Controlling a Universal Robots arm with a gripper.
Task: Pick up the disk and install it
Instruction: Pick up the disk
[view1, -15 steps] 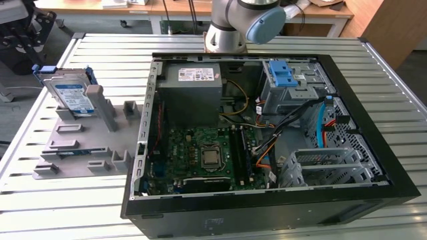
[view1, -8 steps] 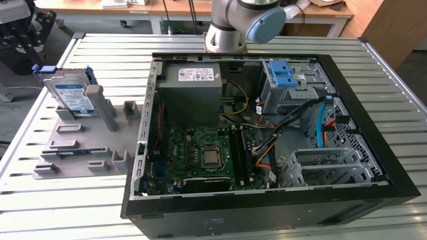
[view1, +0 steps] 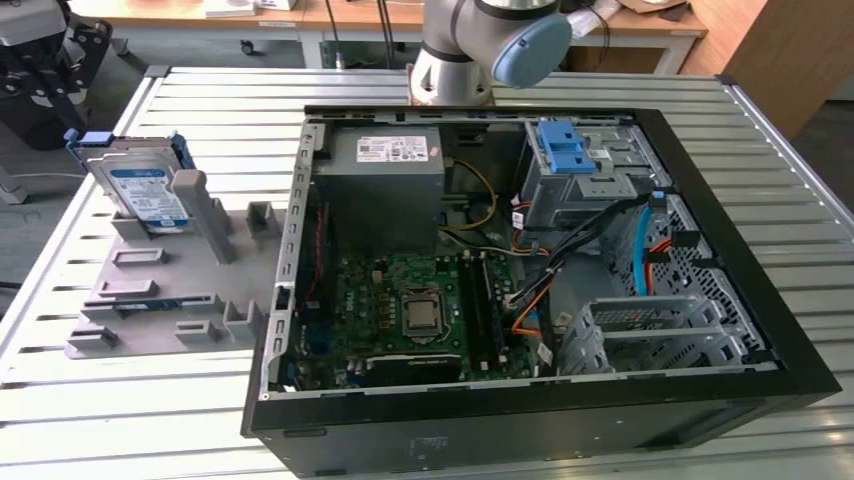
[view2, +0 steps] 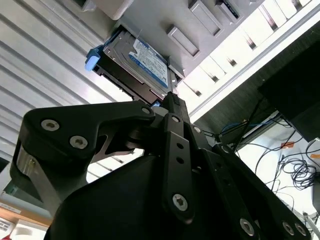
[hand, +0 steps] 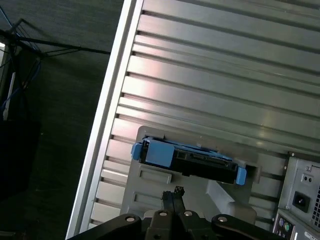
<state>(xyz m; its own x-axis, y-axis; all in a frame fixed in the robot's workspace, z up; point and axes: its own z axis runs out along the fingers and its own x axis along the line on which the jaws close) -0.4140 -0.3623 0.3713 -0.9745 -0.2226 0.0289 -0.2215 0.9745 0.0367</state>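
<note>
Currently disk (view1: 134, 180) w/ white-blue label (view2: 150, 62) stands in grey fixture (view1: 160, 290); gripper (hand: 173, 194) near, fingers (view2: 172, 107) closed, empty.

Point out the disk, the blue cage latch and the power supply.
disk (view1: 140, 195), exterior view, on its white-and-blue label.
blue latch (view1: 566, 150), exterior view, middle of its top face.
power supply (view1: 391, 150), exterior view, on its white sticker.

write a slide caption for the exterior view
The disk stands upright in the grey holder tray beside the open computer case, not yet installed.
</note>
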